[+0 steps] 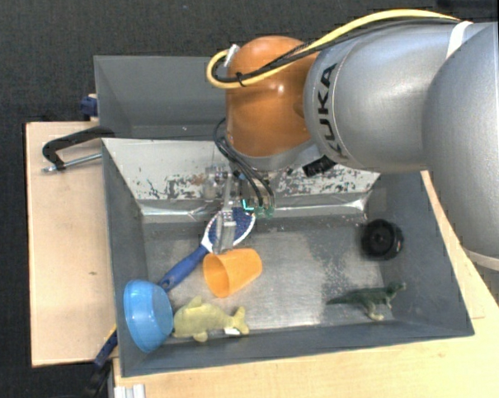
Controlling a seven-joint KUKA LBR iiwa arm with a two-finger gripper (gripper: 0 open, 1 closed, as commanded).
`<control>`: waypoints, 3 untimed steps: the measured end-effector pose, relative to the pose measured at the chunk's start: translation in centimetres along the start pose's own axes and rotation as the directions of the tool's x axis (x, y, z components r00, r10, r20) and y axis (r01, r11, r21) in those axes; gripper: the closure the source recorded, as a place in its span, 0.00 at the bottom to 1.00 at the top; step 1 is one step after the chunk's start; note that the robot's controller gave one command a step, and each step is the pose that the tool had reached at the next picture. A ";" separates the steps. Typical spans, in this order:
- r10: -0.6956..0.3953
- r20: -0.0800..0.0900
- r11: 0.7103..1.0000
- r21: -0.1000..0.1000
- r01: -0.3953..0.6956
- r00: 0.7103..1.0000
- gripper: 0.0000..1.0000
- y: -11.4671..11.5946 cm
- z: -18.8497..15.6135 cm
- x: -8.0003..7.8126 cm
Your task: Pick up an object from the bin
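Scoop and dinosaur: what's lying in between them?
In the camera view, a yellow toy lies right beside the scoop. From there to the dinosaur it is just bare bin floor.

Floor [37,55]: dark, near-black, with a fine carpet-like grain — seen along the top and left of the view.
Bin [123,241]: grey metal, its walls sloping inward to a flat bottom.
Back wall [174,164]: pale, scuffed with dark flecks — the brightest lit patch.
Light: from above, even; shadows soft.
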State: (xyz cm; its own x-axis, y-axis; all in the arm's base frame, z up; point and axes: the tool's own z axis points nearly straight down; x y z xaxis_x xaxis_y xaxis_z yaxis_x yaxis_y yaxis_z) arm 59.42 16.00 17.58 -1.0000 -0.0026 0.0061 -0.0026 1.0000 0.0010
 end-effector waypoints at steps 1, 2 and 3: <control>0.276 0.014 0.961 -0.007 -0.276 0.961 0.00 -1.7 10.3 0.5; 0.276 0.024 0.961 -0.013 -0.275 0.961 1.00 -1.6 9.8 0.2; 0.274 0.017 0.962 -0.008 -0.273 0.962 1.00 -2.7 -3.7 0.5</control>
